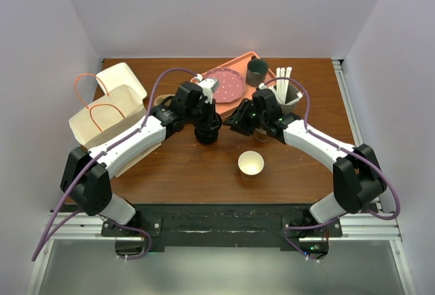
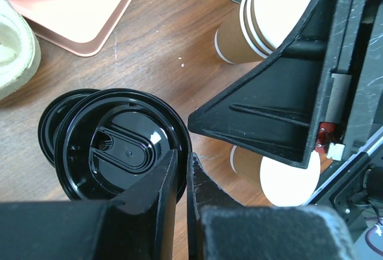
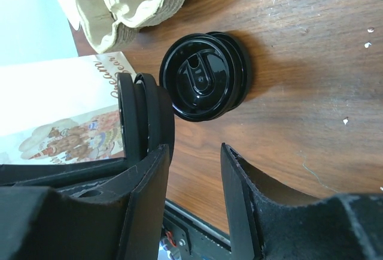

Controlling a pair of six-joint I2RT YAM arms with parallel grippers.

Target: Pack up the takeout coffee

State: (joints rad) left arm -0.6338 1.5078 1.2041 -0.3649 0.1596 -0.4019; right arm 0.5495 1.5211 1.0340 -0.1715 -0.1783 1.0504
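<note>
Early stage: the left gripper (image 2: 185,163) pinches a black lid (image 2: 122,149) by its rim. The right gripper (image 3: 194,152) is apart. The paper cup (image 1: 251,164), at 4 o'clock from the lid, is uncovered and unpacked.

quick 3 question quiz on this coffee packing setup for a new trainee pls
1. True or false: the right end effector is open, with nothing between its fingers.
2. The upright paper cup nearest the arm bases is: A lidded, B lidless, C crushed flat.
3. Fill in: the stacked black sip lids lie on the wooden ____.
Key: 1 true; 2 B; 3 table.
</note>
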